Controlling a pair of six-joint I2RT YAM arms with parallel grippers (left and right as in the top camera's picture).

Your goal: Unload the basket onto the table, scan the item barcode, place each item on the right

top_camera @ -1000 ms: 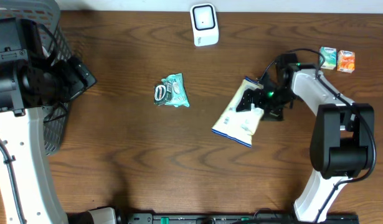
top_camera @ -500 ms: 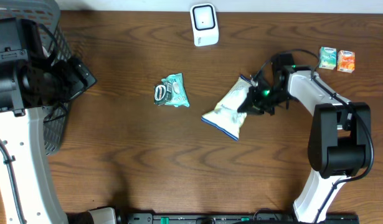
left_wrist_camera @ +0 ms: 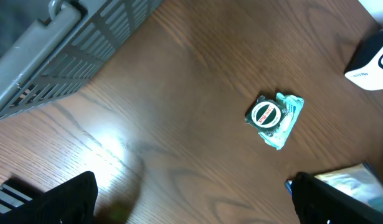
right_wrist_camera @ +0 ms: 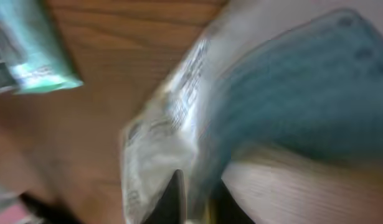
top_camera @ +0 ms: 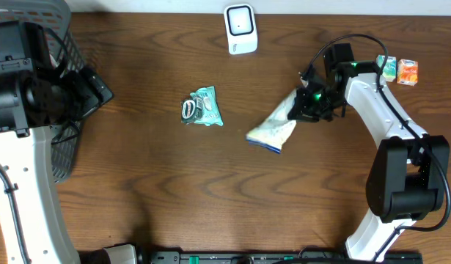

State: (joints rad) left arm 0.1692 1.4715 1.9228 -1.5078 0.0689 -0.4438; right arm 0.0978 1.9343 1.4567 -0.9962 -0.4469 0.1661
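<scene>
Well, the right gripper (top_camera: pixel 304 103) was pinched shut on one edge of the bag (top_camera: pixel 273 130), short of the scanner (top_camera: pixel 240 29), so it might have slipped loose.

Wood-grain table (top_camera: pixel 137 183), faintly glossy; crinkly white bag (top_camera: pixel 273 130), seemingly plastic film; grey plastic basket (left_wrist_camera: pixel 66 56).
</scene>
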